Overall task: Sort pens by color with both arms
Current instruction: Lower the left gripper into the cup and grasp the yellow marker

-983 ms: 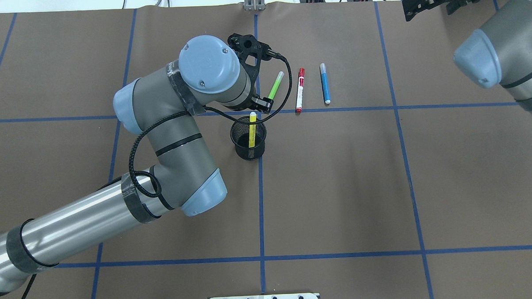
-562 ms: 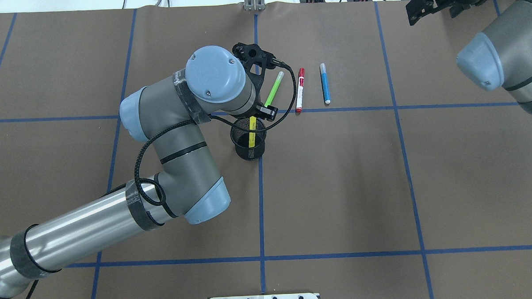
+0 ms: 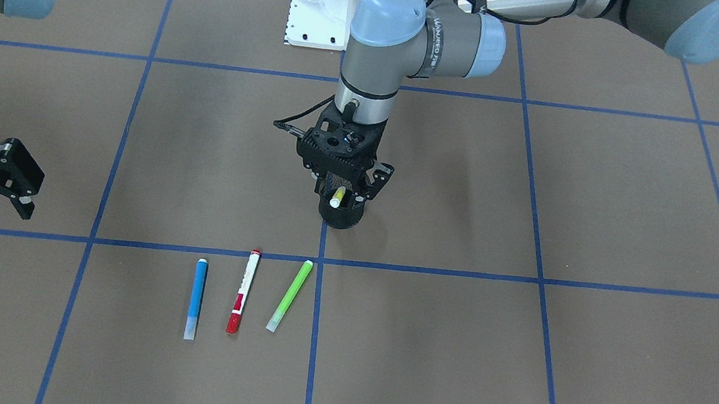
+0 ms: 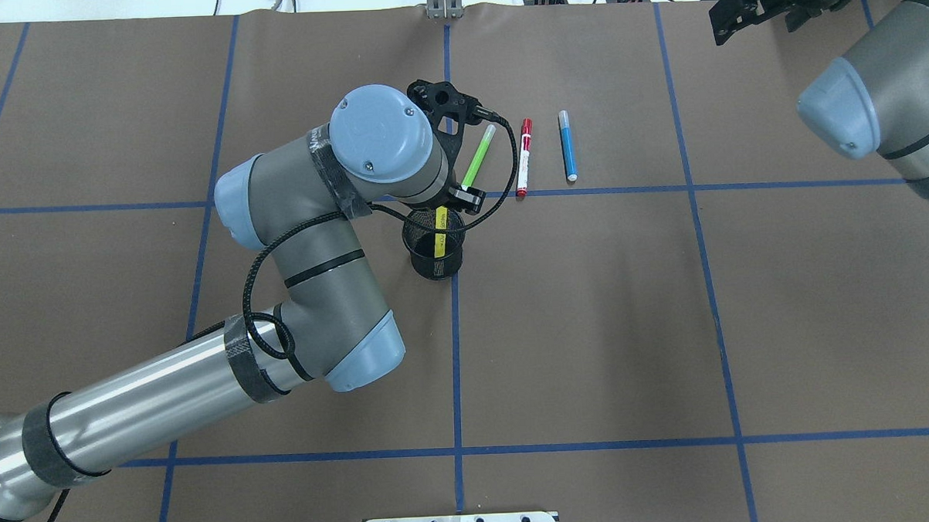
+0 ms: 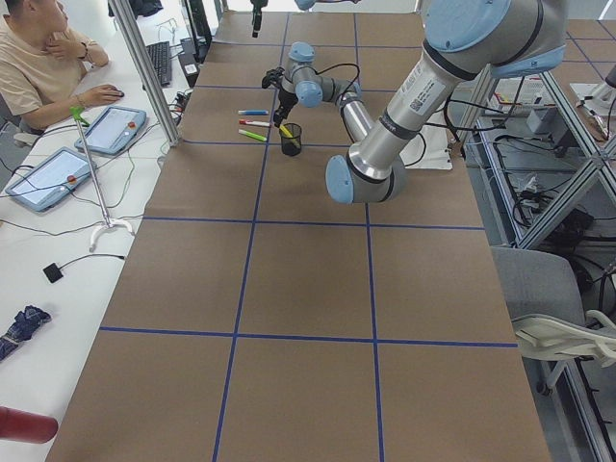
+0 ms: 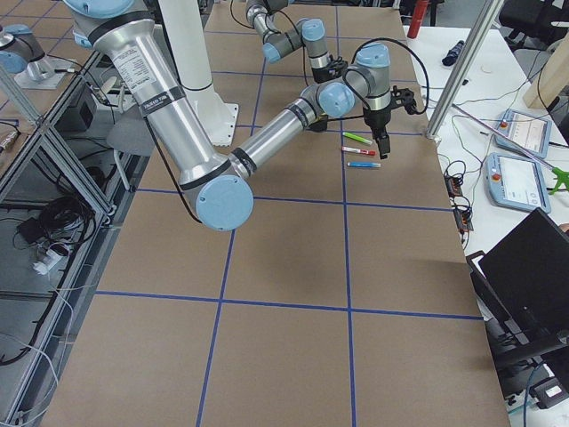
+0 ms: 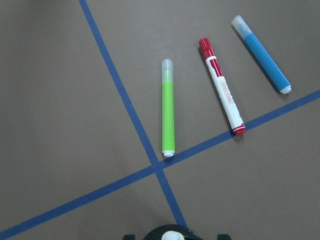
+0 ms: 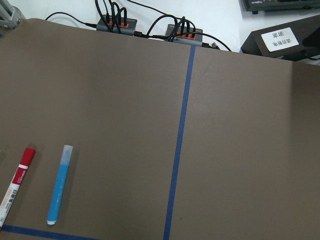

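The brown bench (image 4: 590, 326) carries everything. The left arm (image 4: 309, 243) holds its jaws spread open, pointing down right over the black mesh cup (image 4: 426, 264). The right arm (image 4: 876, 100) keeps its jaws, parted and empty, well apart from every pen. The yellow highlighter (image 4: 440, 235) stands leaning in the cup, its top between the left jaws' fingers, untouched by them. Just beyond the left jaws lie the green highlighter (image 4: 476, 156) nearest, the red-capped marker (image 4: 523, 157) next, and the blue highlighter (image 4: 567, 145) farthest.
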Controlling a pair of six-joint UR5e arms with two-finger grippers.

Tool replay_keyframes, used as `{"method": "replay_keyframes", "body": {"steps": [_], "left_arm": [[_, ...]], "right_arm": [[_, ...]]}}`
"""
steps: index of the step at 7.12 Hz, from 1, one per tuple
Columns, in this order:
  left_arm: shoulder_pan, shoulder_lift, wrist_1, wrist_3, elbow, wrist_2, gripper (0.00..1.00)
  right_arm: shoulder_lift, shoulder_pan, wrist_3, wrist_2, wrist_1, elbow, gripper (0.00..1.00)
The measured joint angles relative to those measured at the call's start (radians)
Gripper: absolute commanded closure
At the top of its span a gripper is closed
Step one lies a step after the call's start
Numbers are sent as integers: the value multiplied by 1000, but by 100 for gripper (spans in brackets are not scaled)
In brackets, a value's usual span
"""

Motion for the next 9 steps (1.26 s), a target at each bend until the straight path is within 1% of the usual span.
{"method": "replay_keyframes", "body": {"steps": [2, 4, 5, 6, 9], "left_arm": [[0, -1, -1, 0, 11, 0, 44], [0, -2, -6, 0, 23, 0, 44], [0, -3, -20, 0, 36, 0, 47], [0, -4, -38, -1, 52, 0, 50], [0, -6, -56, -4, 69, 0, 68]], "right_arm": [[-1, 0, -1, -1, 0, -1, 2], [-3, 0, -1, -2, 0, -3, 2], [-3, 0, -2, -3, 0, -4, 2], [-4, 0, -2, -6, 0, -5, 2], [-5, -1, -2, -10, 1, -7, 2]]}}
